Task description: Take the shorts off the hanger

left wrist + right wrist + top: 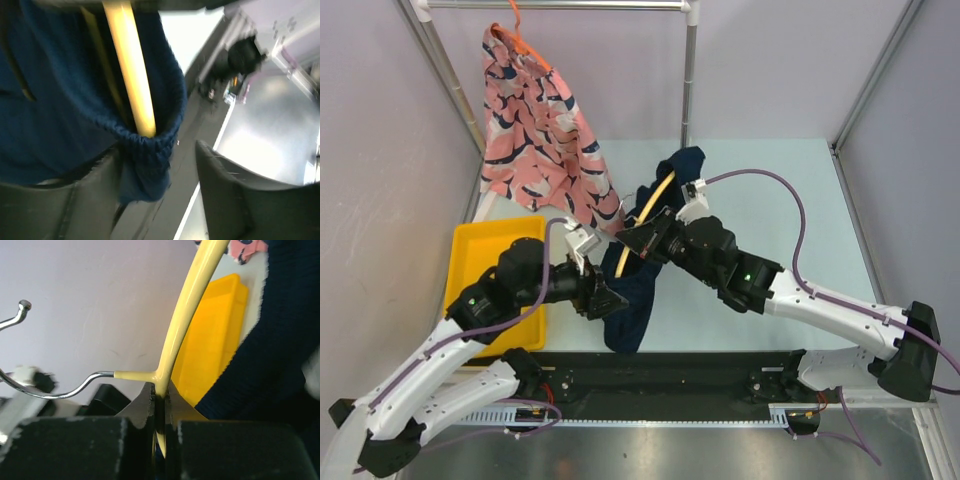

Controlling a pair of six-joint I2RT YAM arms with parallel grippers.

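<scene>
Standing parted, the left tool (157,150) has the navy shorts (50,100) waistband lying against one finger, not pinched. Just beyond it, the right tool (160,400) is clamped on the neck of the yellow hanger (185,315) carrying them. Farther off hang the pink printed shorts (535,130).

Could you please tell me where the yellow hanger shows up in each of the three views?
Top external: hanger at centre, threaded through the navy shorts.
Left wrist: hanger at upper centre, running down inside the navy shorts.
Right wrist: hanger curving from upper right to bottom centre.
Shared landmark: navy shorts, left in the left wrist view, right in the right wrist view.
</scene>
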